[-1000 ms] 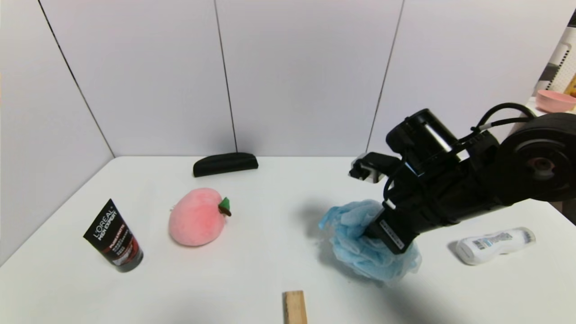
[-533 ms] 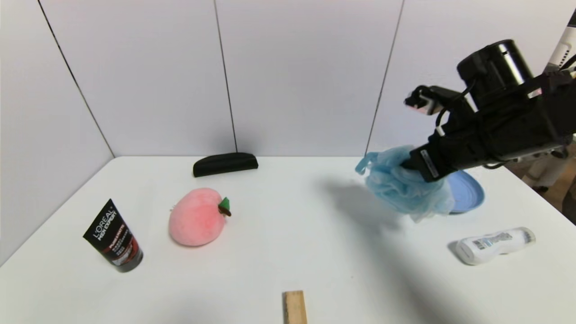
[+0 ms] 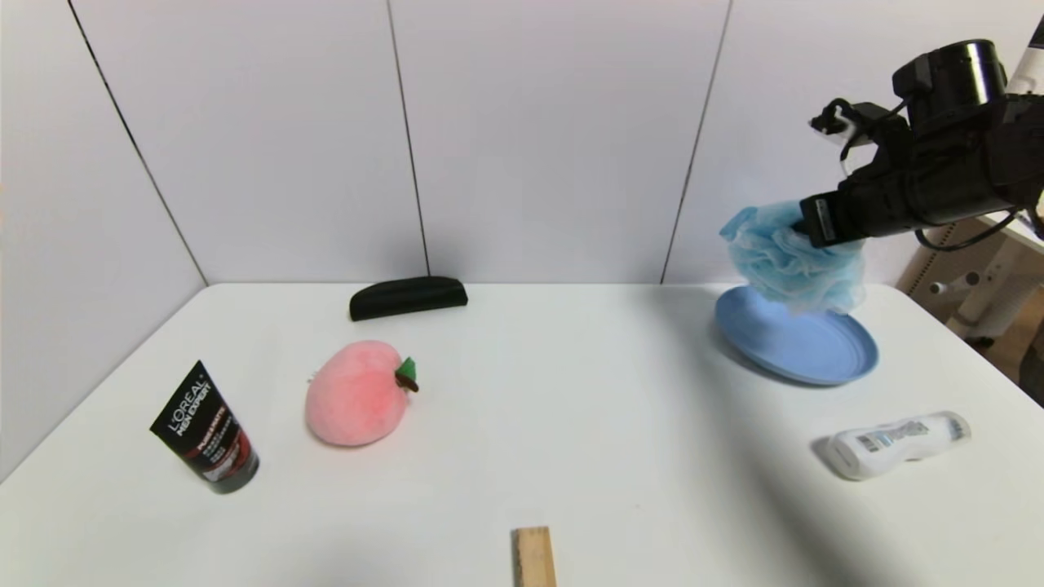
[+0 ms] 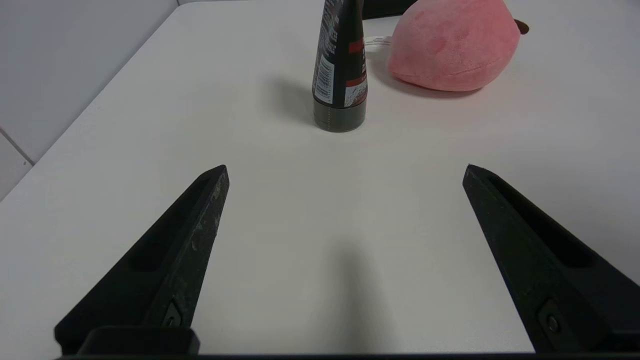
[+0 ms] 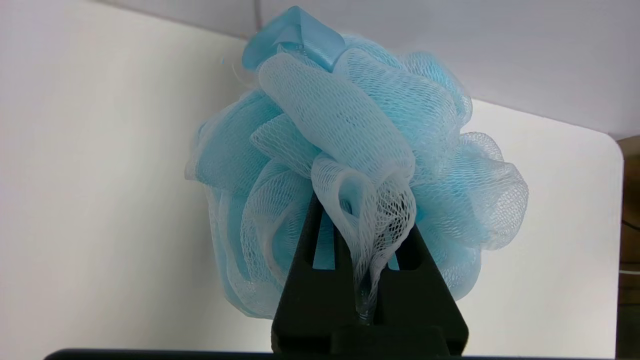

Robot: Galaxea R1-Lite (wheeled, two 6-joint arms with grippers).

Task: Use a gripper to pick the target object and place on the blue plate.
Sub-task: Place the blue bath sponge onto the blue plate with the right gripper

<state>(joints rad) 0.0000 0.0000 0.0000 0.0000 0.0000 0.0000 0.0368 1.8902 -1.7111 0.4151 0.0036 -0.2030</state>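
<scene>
Light-blue mesh puff (image 3: pixel 793 259) up in the air, time to park it on the blue plate (image 3: pixel 795 338)

Right claw (image 3: pixel 803 228) is pinched shut on the ruffles, mesh bunched between its fingers – looks like a decent grip, puff hanging over the back part of the plate and clear of it. I'd line up the middle of the puff with the middle of the plate, not the fingertips, since the bulk hangs off to one side. Then go down slow till the mesh squashes a little on the plate, open wide, and back straight out – loose netting could snag on a finger and drag it off. Watch the white bottle (image 3: pixel 897 444) on the surface (image 3: pixel 522 456) just nearer than the plate. Left claw (image 4: pixel 345 170) is idle, wide open and empty over the surface's left side.
</scene>
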